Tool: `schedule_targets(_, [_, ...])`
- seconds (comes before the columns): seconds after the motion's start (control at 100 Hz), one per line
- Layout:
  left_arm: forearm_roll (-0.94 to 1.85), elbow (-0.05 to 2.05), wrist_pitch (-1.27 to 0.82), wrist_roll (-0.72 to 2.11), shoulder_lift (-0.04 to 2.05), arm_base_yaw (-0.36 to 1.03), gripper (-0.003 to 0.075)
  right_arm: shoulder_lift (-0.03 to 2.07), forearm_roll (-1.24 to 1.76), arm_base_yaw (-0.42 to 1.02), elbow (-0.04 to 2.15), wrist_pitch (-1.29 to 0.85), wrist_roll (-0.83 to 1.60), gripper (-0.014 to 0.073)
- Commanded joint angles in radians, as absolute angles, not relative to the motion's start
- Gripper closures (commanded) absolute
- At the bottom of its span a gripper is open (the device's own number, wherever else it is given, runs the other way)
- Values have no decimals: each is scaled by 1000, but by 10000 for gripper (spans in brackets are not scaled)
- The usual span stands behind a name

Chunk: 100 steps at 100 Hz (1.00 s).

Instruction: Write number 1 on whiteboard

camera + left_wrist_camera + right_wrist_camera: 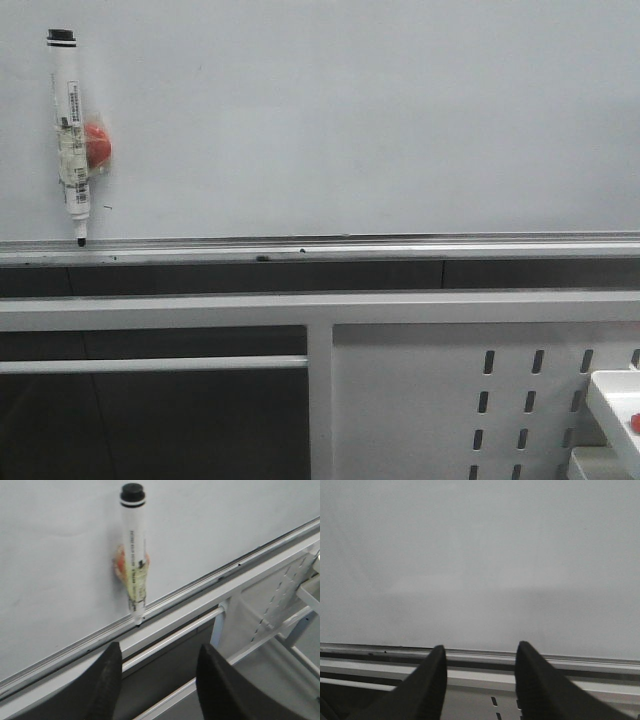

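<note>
Front view was checked first for progress: no number 1 was seen on the whiteboard point(380, 120). Its pale glossy face was found bare apart from a few tiny dark specks near the lower edge, so the writing was judged not yet begun. Everything was taken to be left: the pen to be grasped, uncapped if capped, brought to the board, and the stroke drawn.

A whiteboard marker point(70, 130) was noted at the far left of the board, standing nearly upright with its dark tip down on the silver rail point(400, 247) and its black end up. It lay against the board face, with a small red-orange piece point(96, 146) just behind its barrel, possibly a magnet holder; that could not be confirmed. Whether a cap was fitted could not be told.

Left gripper point(159, 690) was recorded with its dark fingers spread apart, nothing between them and nothing touched. In the left wrist view it was pointed toward the marker point(134, 555) from below the rail, near but clearly apart from it. This was judged to suit an approach for a grasp.

Right gripper point(480, 685) was likewise recorded parted and empty, facing a blank stretch of board above the rail, with no contact seen.

Neither arm was visible in the front view.
</note>
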<state>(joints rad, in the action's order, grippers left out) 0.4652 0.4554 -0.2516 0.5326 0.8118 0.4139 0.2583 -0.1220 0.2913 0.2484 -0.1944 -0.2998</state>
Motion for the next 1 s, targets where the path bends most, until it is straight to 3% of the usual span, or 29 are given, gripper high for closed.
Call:
schedule_targets(0.0, [561, 482, -70, 531, 866, 463, 394, 277, -146, 283, 284, -137, -289, 307])
schedule_targets(0.33, [658, 460, 264, 531, 1045, 590, 345, 277, -148, 283, 284, -141, -289, 307])
schedule_targets(0.99, [719, 464, 468, 299, 1283, 594, 346, 277, -148, 283, 284, -141, -289, 307])
